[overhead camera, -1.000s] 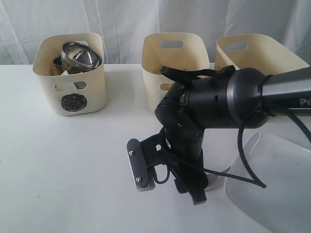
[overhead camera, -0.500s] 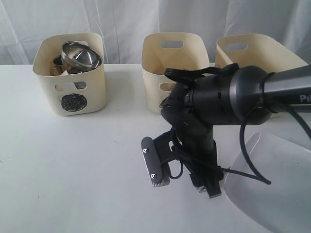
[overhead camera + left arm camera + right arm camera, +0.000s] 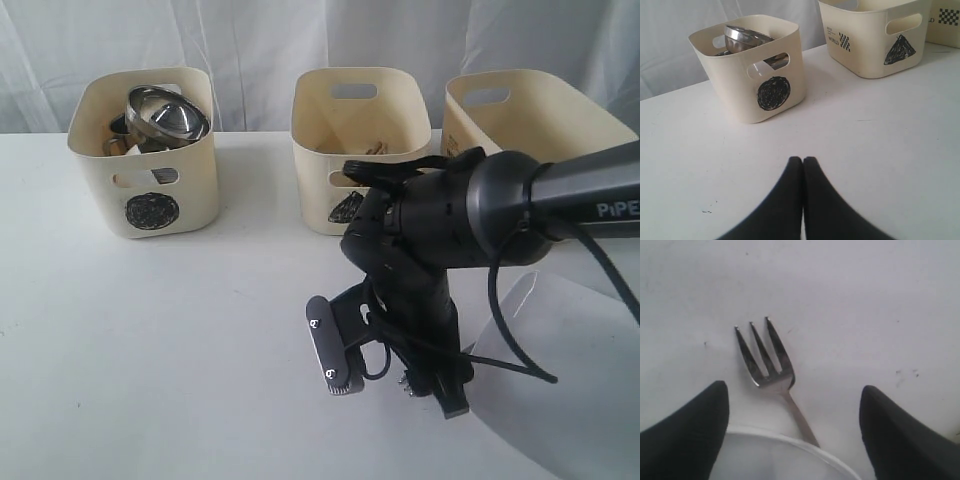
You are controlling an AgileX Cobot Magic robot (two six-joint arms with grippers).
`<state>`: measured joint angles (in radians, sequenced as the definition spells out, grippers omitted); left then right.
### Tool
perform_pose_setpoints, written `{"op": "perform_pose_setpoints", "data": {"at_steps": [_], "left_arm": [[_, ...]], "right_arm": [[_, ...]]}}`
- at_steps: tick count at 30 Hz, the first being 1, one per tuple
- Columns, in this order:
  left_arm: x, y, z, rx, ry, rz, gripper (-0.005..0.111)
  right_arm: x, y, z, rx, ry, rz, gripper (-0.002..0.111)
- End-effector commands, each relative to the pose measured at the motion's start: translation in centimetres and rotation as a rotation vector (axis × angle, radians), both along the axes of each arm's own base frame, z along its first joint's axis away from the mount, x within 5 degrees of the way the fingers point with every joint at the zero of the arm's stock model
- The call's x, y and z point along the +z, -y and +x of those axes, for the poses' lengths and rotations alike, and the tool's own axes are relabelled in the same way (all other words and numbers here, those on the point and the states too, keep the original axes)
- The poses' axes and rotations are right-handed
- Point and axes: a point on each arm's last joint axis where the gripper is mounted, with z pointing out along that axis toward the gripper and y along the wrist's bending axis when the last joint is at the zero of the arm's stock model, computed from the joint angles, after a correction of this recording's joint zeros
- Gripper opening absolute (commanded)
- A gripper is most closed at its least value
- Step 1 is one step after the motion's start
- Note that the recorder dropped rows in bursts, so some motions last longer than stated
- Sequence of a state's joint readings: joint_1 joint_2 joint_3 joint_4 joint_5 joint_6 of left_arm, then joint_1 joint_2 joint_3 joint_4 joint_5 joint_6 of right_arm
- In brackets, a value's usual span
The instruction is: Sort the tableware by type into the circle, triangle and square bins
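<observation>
A steel fork (image 3: 767, 360) lies on the white table, its handle running under the rim of the large white plate (image 3: 790, 445). My right gripper (image 3: 793, 387) is open, its fingers either side of the fork's neck and the plate's edge, holding nothing. In the exterior view that gripper (image 3: 440, 385) hangs low beside the plate (image 3: 570, 390). The circle bin (image 3: 150, 180) holds a steel bowl (image 3: 165, 115) tilted on a mug (image 3: 118, 135). Wooden chopstick ends (image 3: 372, 150) show in the triangle bin (image 3: 350, 190). My left gripper (image 3: 803, 159) is shut and empty, facing the circle bin (image 3: 772, 92).
The square bin (image 3: 520, 115) stands at the back right, partly behind the right arm (image 3: 470, 215). The three bins line the back of the table before a white curtain. The triangle bin (image 3: 875, 40) and the square bin (image 3: 945, 20) also show in the left wrist view.
The right arm has moved rightward and down toward the plate's edge. The triangle mark on the middle bin has come into sight behind it. The bins have not moved.
</observation>
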<state>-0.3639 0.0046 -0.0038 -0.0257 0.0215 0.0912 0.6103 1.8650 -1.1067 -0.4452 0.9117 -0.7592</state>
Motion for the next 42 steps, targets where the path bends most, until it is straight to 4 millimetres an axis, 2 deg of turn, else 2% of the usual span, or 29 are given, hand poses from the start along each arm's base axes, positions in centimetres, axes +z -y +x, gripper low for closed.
{"op": "perform_pose_setpoints", "data": {"at_steps": [1, 12, 15, 21, 24, 31, 42], "left_arm": [[-0.2, 0.0, 0.0, 0.001, -0.008, -0.002, 0.000], [-0.2, 0.0, 0.0, 0.001, -0.014, 0.003, 0.000], [-0.2, 0.0, 0.0, 0.001, -0.014, 0.003, 0.000], [-0.2, 0.0, 0.0, 0.001, -0.014, 0.003, 0.000], [-0.2, 0.0, 0.0, 0.001, -0.014, 0.003, 0.000], [-0.2, 0.0, 0.0, 0.001, -0.014, 0.003, 0.000], [-0.2, 0.0, 0.0, 0.001, -0.014, 0.003, 0.000]], "right_arm": [[-0.6, 0.1, 0.1, -0.009, -0.011, -0.002, 0.068], [-2.1, 0.0, 0.2, -0.010, -0.045, -0.025, 0.068], [-2.1, 0.0, 0.2, -0.010, -0.046, -0.025, 0.061], [-2.2, -0.1, 0.2, -0.009, -0.041, -0.014, 0.038], [-2.2, -0.4, 0.2, -0.019, -0.042, 0.014, 0.032], [-2.2, -1.4, 0.2, -0.013, -0.015, 0.094, 0.031], [0.1, -4.8, 1.2, 0.013, 0.102, 0.296, 0.031]]}}
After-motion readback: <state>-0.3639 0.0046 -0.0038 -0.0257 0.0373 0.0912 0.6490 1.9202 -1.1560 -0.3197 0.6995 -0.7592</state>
